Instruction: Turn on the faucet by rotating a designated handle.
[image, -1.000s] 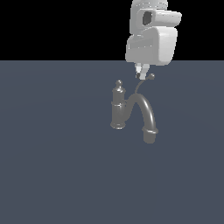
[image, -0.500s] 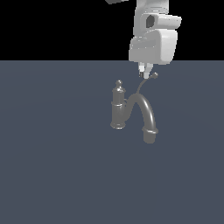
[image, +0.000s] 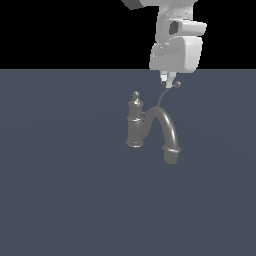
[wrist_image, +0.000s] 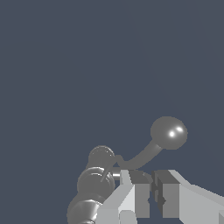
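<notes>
Gripper (image: 167, 83) hovering just beside handle (image: 165, 95) ball tip above faucet (image: 150, 127), fingers (wrist_image: 131, 192) nearly closed, gripping nothing.

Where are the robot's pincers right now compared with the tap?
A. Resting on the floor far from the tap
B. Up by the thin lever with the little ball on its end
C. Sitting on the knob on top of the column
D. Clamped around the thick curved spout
B: the gripper hangs just above the faucet, its fingertips beside the ball end of the handle, clear of the spout and the knob.
</notes>
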